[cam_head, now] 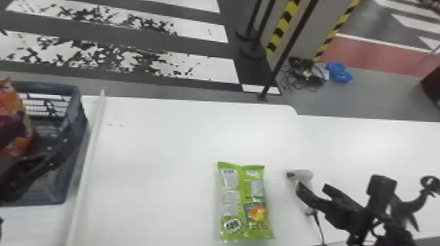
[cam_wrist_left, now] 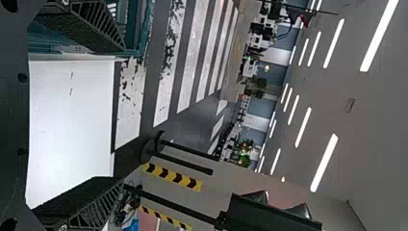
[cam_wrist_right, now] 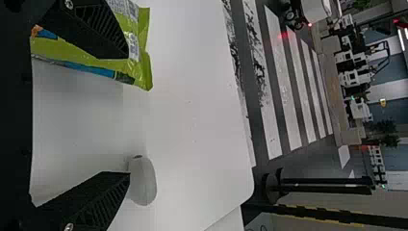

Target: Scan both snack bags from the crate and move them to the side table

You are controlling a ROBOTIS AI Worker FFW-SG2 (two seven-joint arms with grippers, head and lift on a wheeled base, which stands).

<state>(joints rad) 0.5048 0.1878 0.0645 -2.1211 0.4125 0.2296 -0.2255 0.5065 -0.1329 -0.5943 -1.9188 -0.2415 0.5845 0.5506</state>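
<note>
- The left fingers (cam_head: 54,161) stand wide apart with nothing between them; they show in front of the crate (cam_head: 77,104), and whether they touch it is unclear.
- The right fingers (cam_head: 307,195) are also spread wide and empty, at the right of the head view.
- The orange bag (cam_head: 9,100) stands in the crate, beyond the left fingers and toward its left side.
- The green bag (cam_head: 244,199) lies flat on the worktop (cam_head: 157,163), between the two pairs of fingers and nearer the right ones, apart from them; in the right wrist view one finger crosses in front of it.
- The scanner (cam_head: 304,174) lies just beyond the tips of the right fingers, to the right of the green bag.
- A raised white strip (cam_head: 89,153) runs along the worktop just right of the crate and the left fingers.
- A black post (cam_head: 284,59) stands on the floor, well beyond the right fingers.
</note>
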